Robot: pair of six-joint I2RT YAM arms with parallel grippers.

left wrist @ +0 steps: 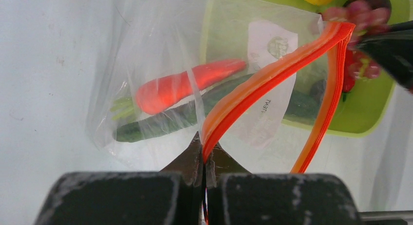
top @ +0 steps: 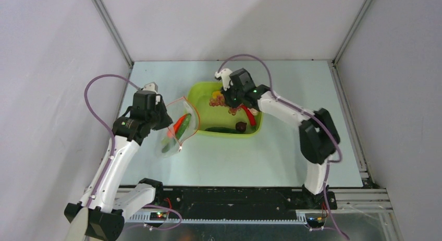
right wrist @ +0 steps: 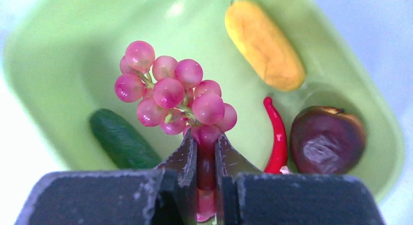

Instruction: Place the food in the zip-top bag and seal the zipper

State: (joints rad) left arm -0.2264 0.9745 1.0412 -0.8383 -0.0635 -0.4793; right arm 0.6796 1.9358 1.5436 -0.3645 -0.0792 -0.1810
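the clear, flimsy zip-top bag (left wrist: 160,64) hangs with its mouth open at the nine o'clock side of the lime-green plastic tray (right wrist: 58,49) in the top view. its thin orange-red zipper (left wrist: 263,81) is pinched tight by the left gripper (left wrist: 204,157) and is not yet sealed. two pieces lie inside: one orange toy carrot (left wrist: 180,86) and one dark green toy cucumber (left wrist: 156,125). the right gripper (right wrist: 205,142) is clamped on one bunch of purplish toy grapes (right wrist: 170,91) over the tray. more pieces wait there, among them a second green cucumber (right wrist: 122,142) at the grapes' seven o'clock, one red chili (right wrist: 277,132) and one dark maroon ball (right wrist: 326,137) at four, and one yellow lemon (right wrist: 265,45) at one. by my reckoning, the task is under halfway.
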